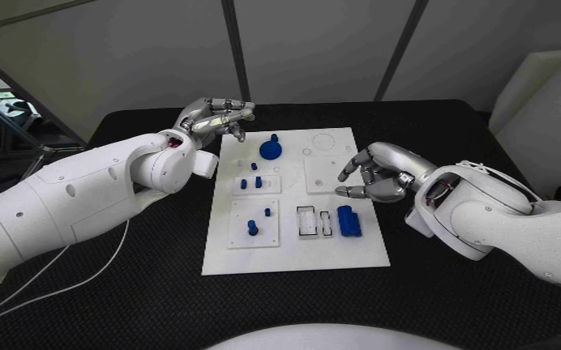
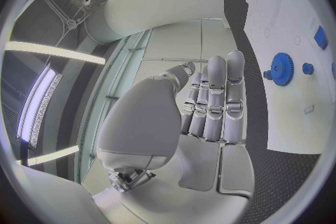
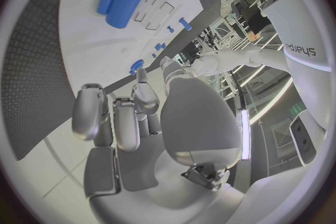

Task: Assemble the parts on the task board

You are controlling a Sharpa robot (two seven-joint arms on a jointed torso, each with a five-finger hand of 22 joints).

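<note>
You see the task board (image 1: 293, 236) lying in the middle of the black table (image 1: 456, 285), with both hands held off it. The left hand (image 1: 216, 117) sits at the board's far left corner, over the table beside it; its fingers (image 2: 218, 95) lie straight and side by side, holding nothing. The right hand (image 1: 380, 173) hovers at the board's right edge with its fingers (image 3: 115, 117) loosely curled and apart, also holding nothing. On the board, note the blue gear (image 1: 270, 150) near the far end, close to the left hand, the small blue pegs (image 1: 250, 181) standing in the middle-left plate, and the two blue blocks (image 1: 349, 221) lying side by side near the right edge, just beside the empty rectangular slots (image 1: 309, 221).
</note>
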